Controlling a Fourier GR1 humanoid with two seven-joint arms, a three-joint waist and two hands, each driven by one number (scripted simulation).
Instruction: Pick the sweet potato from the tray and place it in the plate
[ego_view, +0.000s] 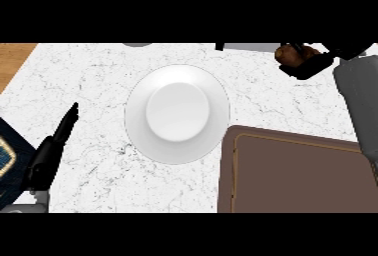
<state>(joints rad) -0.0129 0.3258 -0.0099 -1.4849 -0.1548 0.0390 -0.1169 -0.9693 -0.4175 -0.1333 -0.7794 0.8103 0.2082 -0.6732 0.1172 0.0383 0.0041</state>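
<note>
The sweet potato, clasped in the curled fingers of the right hand beyond the tray and well to the right of the plate, is best carried over the plate's centre and lowered close before being released.

Light is bright, flat and diffuse: the white marble counter is evenly lit edge to edge, and the plate gets only a faint grey shade along its lower rim and a soft gradient in the well. The brown tray reads matte and uniform, while the black left hand and right hand go almost featureless dark. The plate looks stretched taller than wide.
</note>
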